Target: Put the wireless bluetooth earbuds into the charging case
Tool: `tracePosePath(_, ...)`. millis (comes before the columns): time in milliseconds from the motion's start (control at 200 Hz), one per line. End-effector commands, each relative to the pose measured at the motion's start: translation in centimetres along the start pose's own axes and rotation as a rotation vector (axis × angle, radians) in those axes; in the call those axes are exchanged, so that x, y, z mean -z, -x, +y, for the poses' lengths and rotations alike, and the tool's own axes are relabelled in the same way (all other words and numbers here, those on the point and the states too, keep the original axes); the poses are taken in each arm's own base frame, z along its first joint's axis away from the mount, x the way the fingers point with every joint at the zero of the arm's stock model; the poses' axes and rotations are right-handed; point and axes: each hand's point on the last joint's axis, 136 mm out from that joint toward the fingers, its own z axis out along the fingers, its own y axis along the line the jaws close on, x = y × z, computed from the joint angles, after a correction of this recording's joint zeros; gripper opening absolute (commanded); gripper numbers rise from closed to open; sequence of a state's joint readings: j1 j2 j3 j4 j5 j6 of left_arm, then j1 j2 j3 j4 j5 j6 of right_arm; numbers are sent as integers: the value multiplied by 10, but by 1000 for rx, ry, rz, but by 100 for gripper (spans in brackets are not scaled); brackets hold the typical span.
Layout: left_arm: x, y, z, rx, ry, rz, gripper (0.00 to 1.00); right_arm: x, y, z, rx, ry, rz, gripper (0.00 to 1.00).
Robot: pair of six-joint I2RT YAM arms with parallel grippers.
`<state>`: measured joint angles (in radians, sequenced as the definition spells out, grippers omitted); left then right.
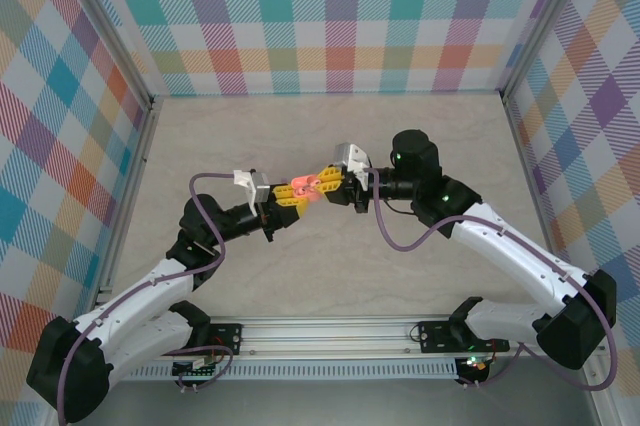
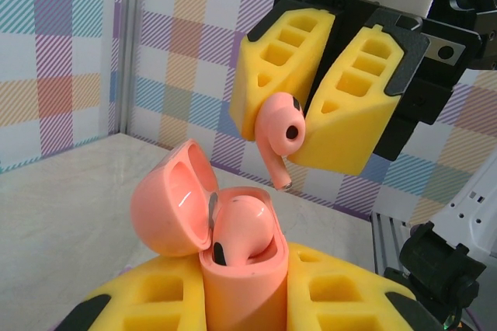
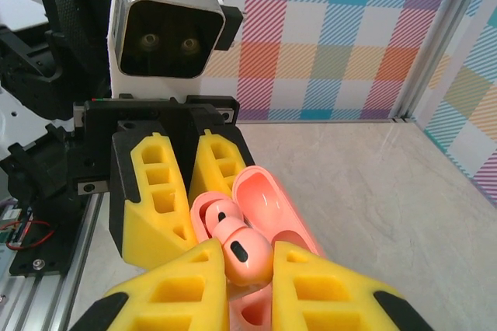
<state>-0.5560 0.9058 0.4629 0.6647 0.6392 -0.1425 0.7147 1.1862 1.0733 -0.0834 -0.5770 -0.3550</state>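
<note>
Left jaws clenched on orange case (image 2: 242, 292), lid (image 2: 172, 199) open, first earbud (image 2: 245, 226) seated. Right jaws pinch second earbud (image 2: 281, 130), at 1 o'clock above case, stem (image 2: 276, 169) pointing down. Empty slot maybe hidden.

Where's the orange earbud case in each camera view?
Top external: mid-picture, orange case between left gripper and right gripper.
Left wrist: bottom centre, lid open leftward, clamped in left gripper's yellow fingers.
Right wrist: centre, lid open, behind the held earbud.
Shared landmark: right gripper's yellow fingers pinching that earbud.
</note>
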Motion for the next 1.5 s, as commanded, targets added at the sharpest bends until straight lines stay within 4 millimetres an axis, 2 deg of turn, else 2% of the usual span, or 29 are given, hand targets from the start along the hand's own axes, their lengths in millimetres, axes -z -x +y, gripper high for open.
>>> tracePosePath(0, -2, 25, -11, -49, -43, -56, 0, 1, 2, 4, 53, 16, -4, 16)
tracePosePath(400, -3, 21, -11, -48, -48, -45, 0, -2, -4, -1, 56, -2, 30, 16)
tracePosePath(830, -5, 18, -10, -52, -51, -31, 0, 1, 12, -7, 83, -33, 0, 14)
tracePosePath(1240, -1, 20, -11, -55, -40, -37, 0, -8, -11, -10, 57, -28, 45, 13)
tracePosePath(1495, 1, 22, -8, -65, -12, -44, 0, -4, -20, -4, 35, -25, 75, 14)
